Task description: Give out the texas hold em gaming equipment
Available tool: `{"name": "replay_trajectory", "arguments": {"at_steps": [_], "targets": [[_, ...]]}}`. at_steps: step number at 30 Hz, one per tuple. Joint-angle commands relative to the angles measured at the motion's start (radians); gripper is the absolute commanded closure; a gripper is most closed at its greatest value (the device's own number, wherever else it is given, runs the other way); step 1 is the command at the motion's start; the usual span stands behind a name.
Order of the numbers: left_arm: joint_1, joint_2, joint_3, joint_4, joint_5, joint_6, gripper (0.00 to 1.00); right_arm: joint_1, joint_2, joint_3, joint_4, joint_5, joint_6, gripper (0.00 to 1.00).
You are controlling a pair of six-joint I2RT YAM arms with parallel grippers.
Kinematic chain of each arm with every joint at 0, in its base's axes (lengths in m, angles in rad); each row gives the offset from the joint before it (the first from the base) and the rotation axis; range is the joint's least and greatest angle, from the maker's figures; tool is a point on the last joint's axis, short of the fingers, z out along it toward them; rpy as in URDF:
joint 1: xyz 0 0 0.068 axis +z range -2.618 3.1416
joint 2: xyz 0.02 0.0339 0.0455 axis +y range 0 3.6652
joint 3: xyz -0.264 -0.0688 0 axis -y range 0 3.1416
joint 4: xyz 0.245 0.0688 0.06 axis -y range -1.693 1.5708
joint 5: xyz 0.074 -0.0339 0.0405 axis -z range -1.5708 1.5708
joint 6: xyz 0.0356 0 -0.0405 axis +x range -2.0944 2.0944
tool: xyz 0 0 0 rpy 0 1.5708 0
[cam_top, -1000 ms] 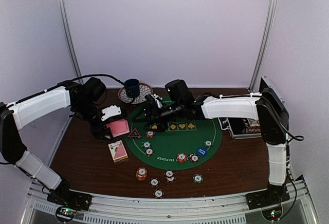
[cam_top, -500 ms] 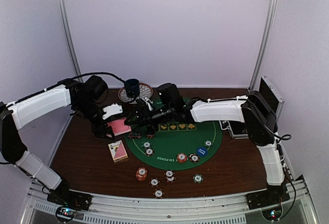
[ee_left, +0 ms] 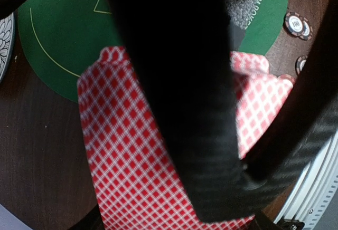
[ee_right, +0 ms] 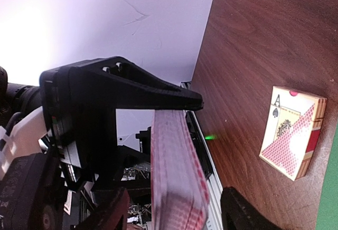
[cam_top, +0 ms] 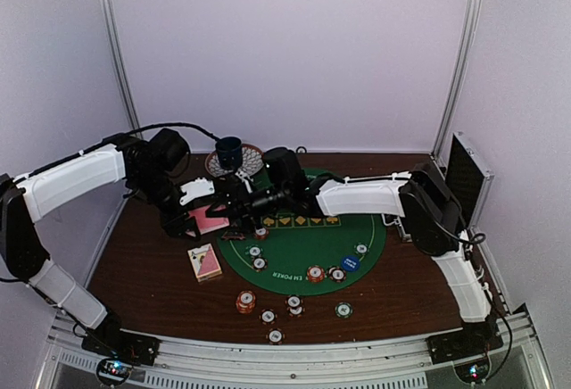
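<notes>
My left gripper (cam_top: 202, 219) is shut on a stack of pink-backed cards (cam_top: 209, 220), held above the table left of the green mat (cam_top: 308, 248). The checked card back fills the left wrist view (ee_left: 121, 151), with a black finger (ee_left: 179, 108) across it. My right gripper (cam_top: 235, 211) has reached over to the stack. In the right wrist view its open jaws (ee_right: 174, 204) stand either side of the edge-on cards (ee_right: 177, 172) with gaps on both sides. Striped chips (cam_top: 315, 274) and a blue button (cam_top: 350, 263) lie on the mat. More chips (cam_top: 245, 301) lie on the wood in front.
A card box (cam_top: 205, 262) lies on the table below the held stack; it also shows in the right wrist view (ee_right: 293, 132). A dark blue mug (cam_top: 229, 151) on a patterned plate stands behind. An open black case (cam_top: 467, 173) stands at the right edge.
My right arm has swung left across the mat until its gripper straddles the stack. My left gripper has stayed nearly still with the cards in it.
</notes>
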Motion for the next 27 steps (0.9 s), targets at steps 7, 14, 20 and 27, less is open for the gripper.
{"name": "replay_trajectory", "arguments": {"at_steps": [7, 14, 20, 27], "targets": [[-0.010, 0.024, 0.055, 0.012, 0.023, -0.011, 0.79, 0.014, 0.055, 0.031, 0.226, -0.054, 0.165, 0.73], [-0.009, -0.019, 0.008, 0.086, 0.087, -0.054, 0.02, 0.008, 0.054, -0.025, 0.386, -0.062, 0.271, 0.94], [-0.009, 0.001, -0.003, 0.113, 0.121, -0.064, 0.02, 0.007, 0.055, -0.036, 0.432, -0.065, 0.303, 0.94], [-0.009, 0.016, 0.004, 0.157, 0.088, -0.053, 0.07, 0.007, 0.053, -0.051, 0.438, -0.065, 0.310, 0.93]]}}
